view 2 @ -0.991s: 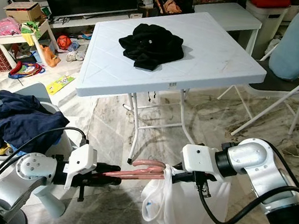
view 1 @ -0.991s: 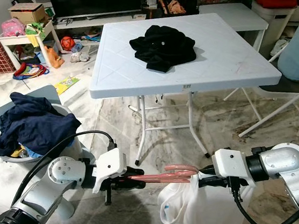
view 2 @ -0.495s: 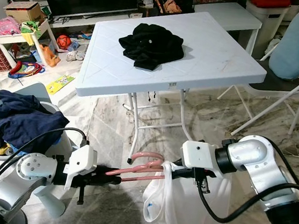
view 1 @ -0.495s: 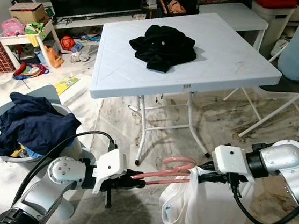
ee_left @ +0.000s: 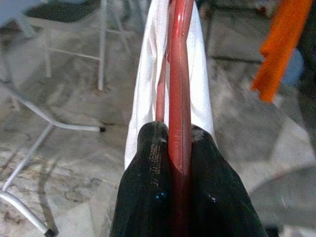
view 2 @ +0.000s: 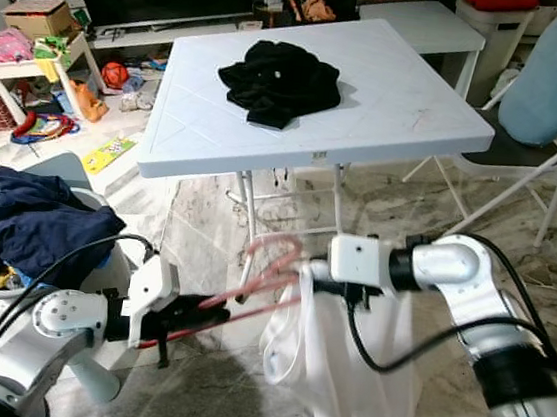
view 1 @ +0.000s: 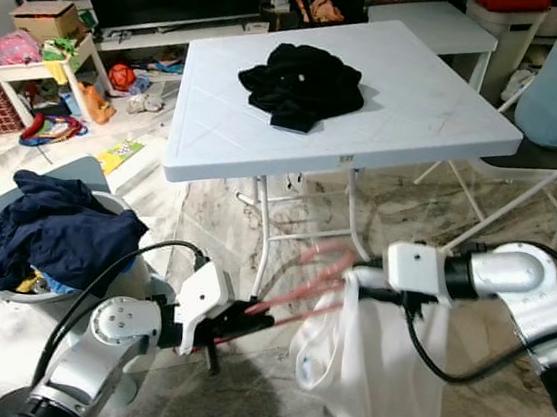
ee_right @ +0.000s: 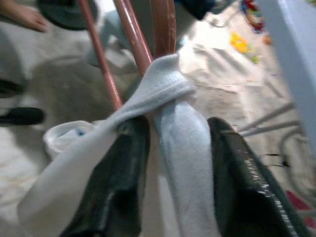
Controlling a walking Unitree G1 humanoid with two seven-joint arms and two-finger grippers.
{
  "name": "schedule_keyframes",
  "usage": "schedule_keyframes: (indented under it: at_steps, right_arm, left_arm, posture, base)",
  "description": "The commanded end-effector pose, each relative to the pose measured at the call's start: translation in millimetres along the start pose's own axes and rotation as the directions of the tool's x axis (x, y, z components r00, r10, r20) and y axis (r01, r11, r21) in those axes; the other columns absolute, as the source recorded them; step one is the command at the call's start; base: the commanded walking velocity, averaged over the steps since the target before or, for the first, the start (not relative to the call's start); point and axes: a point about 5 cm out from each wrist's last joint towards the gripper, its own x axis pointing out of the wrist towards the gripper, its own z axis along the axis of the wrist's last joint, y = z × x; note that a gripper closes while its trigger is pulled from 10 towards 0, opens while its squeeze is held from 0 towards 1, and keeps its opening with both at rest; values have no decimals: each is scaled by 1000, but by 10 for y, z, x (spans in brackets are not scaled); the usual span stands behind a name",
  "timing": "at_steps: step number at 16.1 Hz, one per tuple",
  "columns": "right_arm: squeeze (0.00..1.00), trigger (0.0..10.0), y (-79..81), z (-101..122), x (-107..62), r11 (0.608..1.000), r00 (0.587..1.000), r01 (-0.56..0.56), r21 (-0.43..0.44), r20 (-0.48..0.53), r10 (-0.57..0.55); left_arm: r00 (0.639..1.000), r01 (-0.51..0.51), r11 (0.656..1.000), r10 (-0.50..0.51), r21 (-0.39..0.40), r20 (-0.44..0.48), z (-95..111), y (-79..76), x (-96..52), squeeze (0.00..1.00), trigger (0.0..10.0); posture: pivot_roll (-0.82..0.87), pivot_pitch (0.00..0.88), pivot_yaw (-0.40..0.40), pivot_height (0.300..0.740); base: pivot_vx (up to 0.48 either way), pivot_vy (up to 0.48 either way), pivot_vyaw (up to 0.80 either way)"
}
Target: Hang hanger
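The pink-red plastic hanger is held low in front of the robot, between the two arms, above the marbled floor and nearer than the white folding desk. The left claw is clenched on the hanger's near-left end; the left wrist view shows both black fingers pressed against the red bar. The right claw is at the hanger's far-right end, where the white cloth garment is bunched over it and droops toward the floor. In the right wrist view its fingers stand apart on either side of the gathered cloth; whether they actually pinch it I cannot tell.

By my reading the task is in its middle: the garment looks threaded onto the hanger and the hanger is lifted, but it hangs on nothing yet, and no rail or hook can be made out here.

The head views blur the hanger into streaks but give the layout: a black crumpled garment lying on the desk, and a heap of dark blue clothes in a basket at the left. The wrist views alone give the grips and how the cloth wraps the bars.
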Motion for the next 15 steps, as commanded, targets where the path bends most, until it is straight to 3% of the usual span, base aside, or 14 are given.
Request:
schedule_keyframes:
  at_steps: [1,4,7,10,12,14,15]
  right_arm:
    - [1000,10000,-58,31,13,999,1000,19,-41,-4,-20]
    - [1000,10000,-216,-21,43,984,984,164,-72,-61,-169]
    - [1000,10000,-367,-67,44,934,931,357,-2,-82,-356]
    - [1000,10000,-344,-136,97,891,889,452,49,-106,-445]
    - [1000,10000,-353,-168,115,841,844,534,89,-117,-523]
    - [1000,10000,-345,-189,124,819,830,557,138,-129,-543]
    - [1000,10000,-297,-218,123,812,838,546,207,-133,-530]
  left_arm:
    - [992,-104,995,104,-5,70,103,131,-93,0,0]
    - [978,-176,984,178,-36,104,118,173,-94,0,0]
    - [969,-210,976,216,-60,123,133,193,-86,0,0]
    - [957,-250,964,260,-86,126,128,231,-98,0,0]
    - [959,-243,967,252,-82,126,131,235,-88,0,0]
    - [960,-242,967,250,-78,127,141,246,-67,0,0]
    - [956,-252,964,261,-80,131,152,267,-66,0,0]
  posture:
    - [-202,0,115,740]
    - [-198,0,106,740]
    - [-195,0,100,740]
    - [-195,0,105,740]
    - [-197,0,111,740]
    - [-197,0,110,740]
    - [-197,0,110,740]
  base:
    - [0,0,0]
    - [0,0,0]
    - [0,0,0]
    - [0,0,0]
    - [0,0,0]
    - [0,0,0]
    - [0,0,0]
